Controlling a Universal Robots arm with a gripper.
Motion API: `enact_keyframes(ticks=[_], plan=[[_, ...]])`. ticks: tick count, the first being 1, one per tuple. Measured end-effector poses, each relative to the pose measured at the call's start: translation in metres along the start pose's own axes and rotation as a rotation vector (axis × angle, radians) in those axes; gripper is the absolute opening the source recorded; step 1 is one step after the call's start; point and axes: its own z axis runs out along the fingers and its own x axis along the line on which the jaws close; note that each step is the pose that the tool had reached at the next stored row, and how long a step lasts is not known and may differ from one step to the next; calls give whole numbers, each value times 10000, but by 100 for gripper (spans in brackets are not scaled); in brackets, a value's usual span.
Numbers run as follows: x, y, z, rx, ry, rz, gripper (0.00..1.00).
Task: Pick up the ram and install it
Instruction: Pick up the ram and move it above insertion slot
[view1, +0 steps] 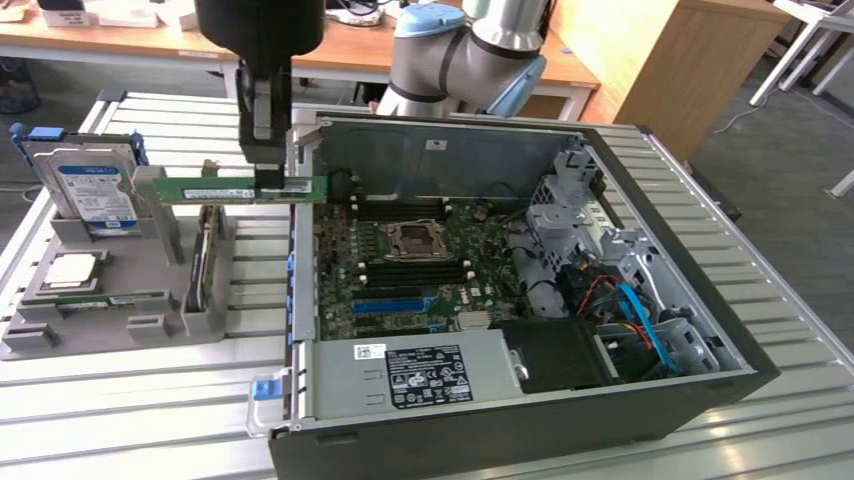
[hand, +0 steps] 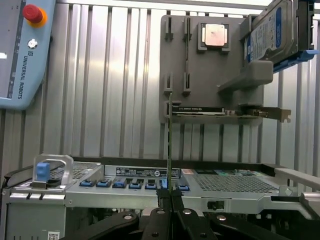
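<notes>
The arm (view1: 467, 55) is cut off by the exterior view's upper edge, and the tool (view1: 271, 183) covers a stretch of the ram (view1: 214, 189) (label print too small to read). From the wrist, the ram shows edge-on, its faces hidden.

The arm (view1: 461, 55) points its end effector (view1: 271, 180) straight down, clamped on the ram (view1: 200, 188).

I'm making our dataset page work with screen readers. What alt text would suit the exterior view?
The robot arm has its jaws shut on the ram, holding the green stick level in the air over the gap between a grey parts holder, which carries a hard drive, and an open computer case with its motherboard exposed.
</notes>
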Motion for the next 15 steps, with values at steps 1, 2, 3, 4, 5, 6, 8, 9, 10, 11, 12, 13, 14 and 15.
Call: enact_keyframes(ticks=[1,2,3,4,5,6,8,9,10,11,12,13,14,15], plan=[[1,-27,-1,0,0,1,12],[2,-52,-1,0,0,2,12],[3,-78,-2,1,-1,2,12],[4,-103,-3,0,0,2,12],[6,-128,-4,0,0,1,12],[7,-153,-4,1,-1,1,12],[10,-204,-7,0,0,0,12],[10,-226,-7,0,1,1,12],[11,-248,-8,0,1,2,12],[12,-270,-8,0,0,2,12],[13,-291,-9,0,0,2,12],[13,-312,-9,0,0,2,12],[14,-333,-10,1,0,1,12],[15,-356,-10,1,0,1,12]])
